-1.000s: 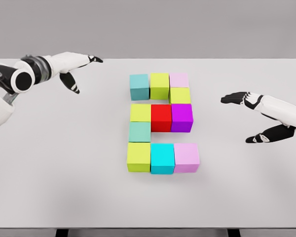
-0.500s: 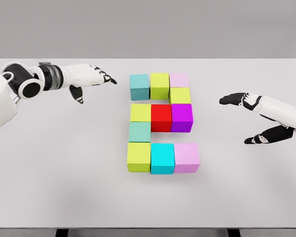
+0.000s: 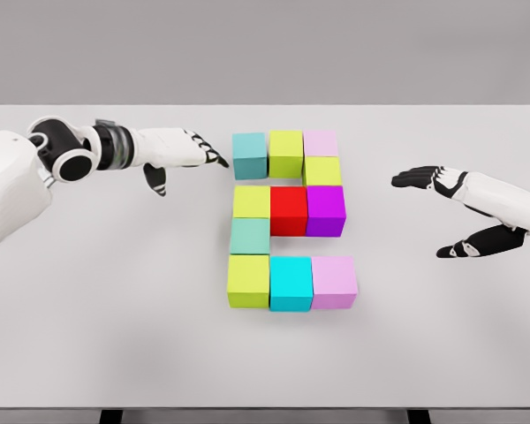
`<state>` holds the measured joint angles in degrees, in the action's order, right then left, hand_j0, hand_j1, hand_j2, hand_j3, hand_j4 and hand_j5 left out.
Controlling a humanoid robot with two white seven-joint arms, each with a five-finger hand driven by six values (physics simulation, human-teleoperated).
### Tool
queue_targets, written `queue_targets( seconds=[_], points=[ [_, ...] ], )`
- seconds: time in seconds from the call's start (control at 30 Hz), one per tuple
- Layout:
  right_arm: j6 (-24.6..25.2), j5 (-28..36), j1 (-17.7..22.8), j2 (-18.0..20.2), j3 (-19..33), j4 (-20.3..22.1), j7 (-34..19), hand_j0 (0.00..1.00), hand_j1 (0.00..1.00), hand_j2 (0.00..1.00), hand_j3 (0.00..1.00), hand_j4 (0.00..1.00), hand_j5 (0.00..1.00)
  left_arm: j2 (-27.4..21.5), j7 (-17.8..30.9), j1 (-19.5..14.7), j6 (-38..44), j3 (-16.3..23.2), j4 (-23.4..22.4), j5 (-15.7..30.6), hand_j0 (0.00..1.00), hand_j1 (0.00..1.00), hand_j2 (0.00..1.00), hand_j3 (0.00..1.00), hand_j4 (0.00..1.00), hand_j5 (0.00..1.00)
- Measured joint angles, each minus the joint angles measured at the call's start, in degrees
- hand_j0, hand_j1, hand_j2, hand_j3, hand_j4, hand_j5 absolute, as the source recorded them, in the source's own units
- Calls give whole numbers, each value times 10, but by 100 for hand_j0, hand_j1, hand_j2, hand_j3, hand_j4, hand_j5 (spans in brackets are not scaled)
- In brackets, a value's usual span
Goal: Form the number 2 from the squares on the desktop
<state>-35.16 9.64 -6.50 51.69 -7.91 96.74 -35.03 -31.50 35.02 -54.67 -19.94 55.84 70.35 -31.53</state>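
1. Over on the left, the left hand [image 3: 178, 152] hangs above the table [image 3: 97, 291], fingers stretched out flat and loosely together, thumb dropped below, holding nothing. Its fingertips point at the teal cube [image 3: 249, 155] and sit just beside that cube's left face; I can't tell whether they touch.

2. To my eye the building is all but done, and this looks like a tidying step: a nudge on the top row's left end. A next move would call for a gentle, straight push to the right, low on the cube's side, so the top row closes up without skewing its neighbours.

3. The figure sits mid-table, a little toward the far edge. Its left column, top to bottom: the teal cube, a yellow-green cube [image 3: 251, 201], a mint cube [image 3: 249, 236], and another yellow-green corner cube [image 3: 248, 281].

4. Moving right: a lime cube [image 3: 285, 153] on top, a red cube [image 3: 289, 210] in the middle bar, a cyan cube [image 3: 291, 283] in the bottom bar.

5. Rightmost: a pale pink cube [image 3: 321, 143], a lime one [image 3: 323, 170] under it, a purple cube [image 3: 326, 210], then a pink cube [image 3: 334, 282] ending the base. It reads as a blocky 2, packed fairly tight, edges slightly uneven.

6. Far right, the right hand [image 3: 450, 208] hovers well apart from the cubes, fingers and thumb spread wide, empty.
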Motion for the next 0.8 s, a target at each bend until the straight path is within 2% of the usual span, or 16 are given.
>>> queue_targets(
  seconds=[0.63,0.8],
  points=[
    [0,0,2,1,0,6,0,100,100,100,100,100,100,1,0,-4,-3,11,-23,-4,100,100,100,100,100,100],
    [0,0,2,1,-1,7,0,100,100,100,100,100,100,12,0,-13,-4,16,-46,-5,100,100,100,100,100,100]
  ],
)
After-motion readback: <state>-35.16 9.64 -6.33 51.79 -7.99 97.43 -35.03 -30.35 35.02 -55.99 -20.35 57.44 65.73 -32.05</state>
